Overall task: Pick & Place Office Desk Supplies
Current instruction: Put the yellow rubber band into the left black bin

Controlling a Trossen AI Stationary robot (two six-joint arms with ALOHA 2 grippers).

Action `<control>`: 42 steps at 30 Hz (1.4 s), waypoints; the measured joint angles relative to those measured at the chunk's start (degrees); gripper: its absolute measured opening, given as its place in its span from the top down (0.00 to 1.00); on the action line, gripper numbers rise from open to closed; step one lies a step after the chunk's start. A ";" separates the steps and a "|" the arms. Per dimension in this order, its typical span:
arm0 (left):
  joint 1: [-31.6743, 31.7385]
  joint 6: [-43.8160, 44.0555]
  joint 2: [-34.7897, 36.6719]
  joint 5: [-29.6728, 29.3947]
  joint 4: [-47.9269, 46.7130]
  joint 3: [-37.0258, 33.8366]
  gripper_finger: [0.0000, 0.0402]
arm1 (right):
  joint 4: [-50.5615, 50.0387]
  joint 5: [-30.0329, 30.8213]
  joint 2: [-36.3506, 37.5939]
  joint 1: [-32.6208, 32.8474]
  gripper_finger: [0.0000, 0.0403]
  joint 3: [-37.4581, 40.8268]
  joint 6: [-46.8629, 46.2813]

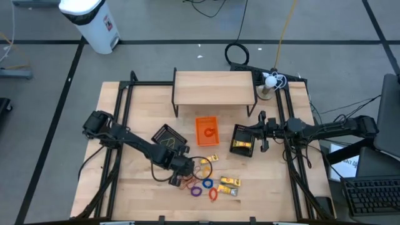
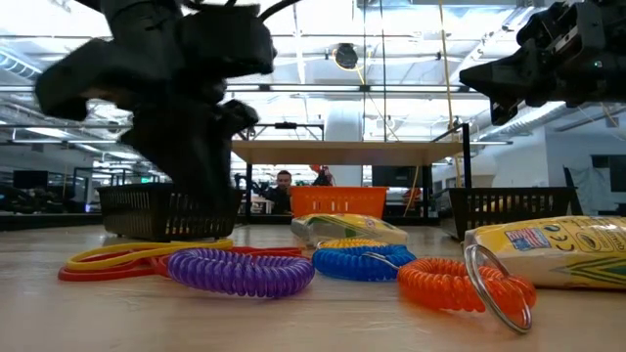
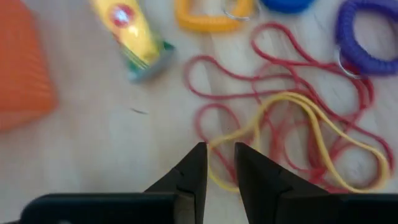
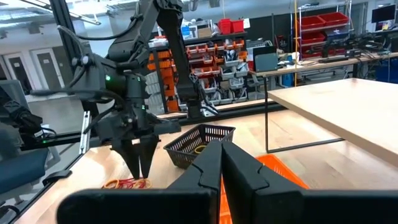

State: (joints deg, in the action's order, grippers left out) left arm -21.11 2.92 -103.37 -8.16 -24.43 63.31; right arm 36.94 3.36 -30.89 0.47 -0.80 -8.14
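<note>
Left wrist view shows your left gripper (image 3: 219, 163) down at the rubber bands (image 3: 292, 134), jaws narrowed to a slim gap with a yellow band strand lying just at the fingertips; whether the strand is pinched I cannot tell. On the high view this pile sits at about six o'clock on the table, with the purple ring (image 1: 196, 192), orange ring (image 1: 212, 194) and yellow packets (image 1: 229, 182) at three o'clock of it. Judged step: the pick of a band. You next need a full close, then a straight lift. Your right gripper (image 1: 262, 133) waits with jaws pressed together above the right mesh tray (image 1: 242, 139).
</note>
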 joint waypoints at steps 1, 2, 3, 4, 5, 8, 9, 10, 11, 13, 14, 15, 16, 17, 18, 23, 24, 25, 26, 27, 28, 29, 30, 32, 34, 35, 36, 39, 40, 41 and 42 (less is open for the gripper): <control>0.22 -0.76 0.00 0.00 0.58 0.00 0.80 | 0.02 0.00 -0.01 0.01 0.99 0.00 0.01; 0.51 -1.46 -0.02 0.62 0.51 0.00 0.80 | 0.05 0.01 0.02 0.01 0.99 0.00 0.01; 0.84 -2.21 -0.16 1.68 0.13 0.00 0.80 | 0.04 0.00 0.02 0.01 0.99 0.00 -0.01; 1.27 -2.49 -0.49 2.72 -0.40 0.00 0.80 | 0.03 -0.01 0.01 0.01 0.99 0.00 -0.11; 1.60 -2.45 -0.82 3.79 -0.76 0.00 0.80 | 0.03 -0.13 -0.01 0.00 0.99 0.00 -0.14; 2.61 -2.12 -1.84 6.01 -2.77 0.00 0.79 | -0.10 -0.20 0.02 0.00 0.99 0.00 -0.29; 2.88 -1.70 -2.08 6.05 -3.10 0.00 0.79 | -0.17 -0.20 0.00 0.00 0.99 0.00 -0.43; 2.93 -1.22 -2.31 6.03 -3.10 0.00 0.79 | -0.23 -0.20 -0.01 0.00 0.99 0.00 -0.59; 2.99 -1.15 -2.56 6.01 -3.12 0.00 0.79 | -0.19 -0.17 -0.01 0.00 0.99 0.00 -0.61; 3.16 -1.14 -3.16 6.00 -3.24 0.00 0.79 | -0.21 -0.20 -0.01 0.01 0.99 0.00 -0.59; 3.23 -1.14 -3.21 5.91 -3.50 0.00 0.80 | -0.24 -0.20 -0.01 0.02 0.99 0.00 -0.59; 3.42 -1.13 -3.21 6.15 -3.80 0.00 0.80 | -0.23 -0.17 -0.01 0.01 0.99 0.00 -0.59; 3.60 -1.06 -3.42 6.45 -3.93 0.00 0.80 | -0.24 -0.20 -0.01 0.00 0.99 0.00 -0.59; 3.84 -0.97 -3.78 6.80 -3.88 0.07 0.80 | -0.36 -0.20 -0.03 0.00 0.99 0.00 -0.59; 3.95 -0.99 -3.90 6.90 -4.06 0.13 0.80 | -0.38 -0.20 -0.07 0.00 0.99 0.00 -0.59; 4.16 -0.93 -6.02 7.52 -4.25 0.28 0.80 | -0.37 -0.20 -0.05 0.00 0.99 0.00 -0.50; 4.16 -0.91 -6.55 7.80 -4.19 0.31 0.80 | -0.37 -0.20 -0.05 0.00 0.99 0.00 -0.45; 4.16 -0.75 -7.01 7.93 -4.22 0.34 0.80 | -0.36 -0.19 -0.05 0.00 0.99 0.00 -0.44; 4.16 -0.40 -7.24 7.95 -4.24 0.39 0.80 | -0.37 -0.22 -0.05 0.00 0.99 0.00 -0.43; 4.17 -0.09 -7.63 7.98 -4.20 0.40 0.80 | -0.38 -0.18 -0.05 0.02 0.99 0.00 -0.44; 4.21 0.23 -7.93 7.95 -4.16 0.42 0.80 | -0.34 -0.20 -0.05 0.00 0.99 0.00 -0.42; 4.22 0.27 -8.07 7.91 -4.14 0.42 0.80 | -0.35 -0.18 -0.05 0.00 0.99 0.00 -0.42; 4.22 0.18 -8.27 7.86 -4.13 0.43 0.81 | -0.38 -0.20 -0.05 0.02 0.99 0.00 -0.42; 4.19 -0.55 -8.41 7.52 -4.08 0.46 0.86 | -0.34 -0.20 -0.05 0.00 0.99 0.00 -0.40; 3.80 -1.19 -8.40 7.20 -4.04 0.46 0.95 | -0.37 -0.20 -0.05 0.02 0.99 0.00 -0.39; 3.61 -1.24 -8.07 7.03 -4.06 0.43 0.97 | -0.37 -0.20 -0.05 0.00 0.99 0.00 -0.39; 3.57 -1.21 -7.70 6.88 -4.00 0.32 0.98 | -0.37 -0.22 -0.05 0.00 0.99 0.00 -0.41; 3.23 -1.25 -4.87 6.81 -3.93 -0.12 0.99 | -0.37 -0.22 -0.05 0.00 0.99 0.00 -0.71; 3.03 -1.25 -3.55 6.29 -4.02 -0.21 0.99 | -0.37 -0.20 -0.05 0.00 0.99 0.00 -0.77; 2.92 -1.35 -2.28 5.82 -4.45 -0.51 0.99 | -0.37 -0.22 -0.03 0.01 0.99 0.00 -0.79; 2.84 -1.55 -0.42 5.39 -4.99 -0.56 0.99 | -0.37 -0.20 -0.03 0.01 0.99 0.00 -0.80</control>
State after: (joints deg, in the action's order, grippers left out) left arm -18.27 1.37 -103.80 -2.77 -29.42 62.75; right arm 36.58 3.16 -30.92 0.48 -0.80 -8.94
